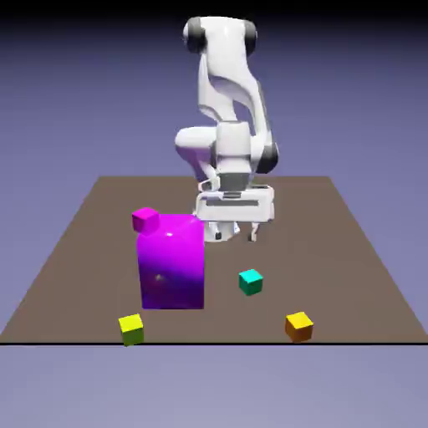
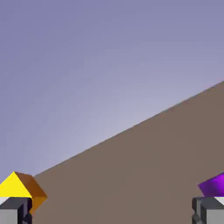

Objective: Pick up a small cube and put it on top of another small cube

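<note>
The small teal cube (image 1: 250, 282) lies on the brown table (image 1: 351, 251), just right of the big purple block (image 1: 171, 266). The other small cube, orange (image 1: 298, 326), sits near the front edge at the exterior view's right. My gripper (image 1: 236, 234) hangs above the table, higher in the picture than the teal cube and apart from it, open with nothing between its fingers. In the hand view the gripper (image 2: 112, 215) shows only its two tips at the bottom corners. The orange cube's corner (image 2: 30, 189) peeks above the left tip. The teal cube is out of the hand view.
A magenta cube (image 1: 145, 219) rests on the purple block's top left corner. A yellow cube (image 1: 130, 329) lies at the front left near the table edge. A bit of the purple block (image 2: 214, 184) shows above the right fingertip (image 2: 210, 211).
</note>
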Available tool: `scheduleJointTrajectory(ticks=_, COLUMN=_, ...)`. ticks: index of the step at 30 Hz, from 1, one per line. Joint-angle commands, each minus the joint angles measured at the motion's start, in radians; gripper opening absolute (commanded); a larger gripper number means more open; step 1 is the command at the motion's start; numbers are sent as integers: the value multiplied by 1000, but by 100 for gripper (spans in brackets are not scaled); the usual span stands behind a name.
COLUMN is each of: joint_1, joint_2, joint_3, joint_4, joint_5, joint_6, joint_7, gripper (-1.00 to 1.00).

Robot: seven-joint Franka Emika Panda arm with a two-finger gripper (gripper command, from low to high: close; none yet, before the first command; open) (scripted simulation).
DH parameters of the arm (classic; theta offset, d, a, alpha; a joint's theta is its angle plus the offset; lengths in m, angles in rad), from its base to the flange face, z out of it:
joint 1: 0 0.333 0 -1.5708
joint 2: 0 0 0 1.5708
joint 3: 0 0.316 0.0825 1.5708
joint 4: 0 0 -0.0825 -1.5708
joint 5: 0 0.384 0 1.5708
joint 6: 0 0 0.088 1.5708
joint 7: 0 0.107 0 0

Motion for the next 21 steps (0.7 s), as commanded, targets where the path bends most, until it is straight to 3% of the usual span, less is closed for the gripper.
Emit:
scheduleJointTrajectory(ticks=1, joint_1=-6, joint_2=20, joint_3=16, joint_4=-2, joint_5=7, joint_6=-7, joint_7=44, gripper=0)
scheduleJointTrajectory(ticks=14, joint_1=-73, joint_2=247, joint_3=206, joint_4=-25, joint_5=92, joint_6=-83, joint_7=545, gripper=0)
scheduleJointTrajectory(ticks=21, joint_1=98, joint_2=500, joint_3=-17, joint_4=15, joint_5=-126, joint_6=127, joint_7=696, gripper=0)
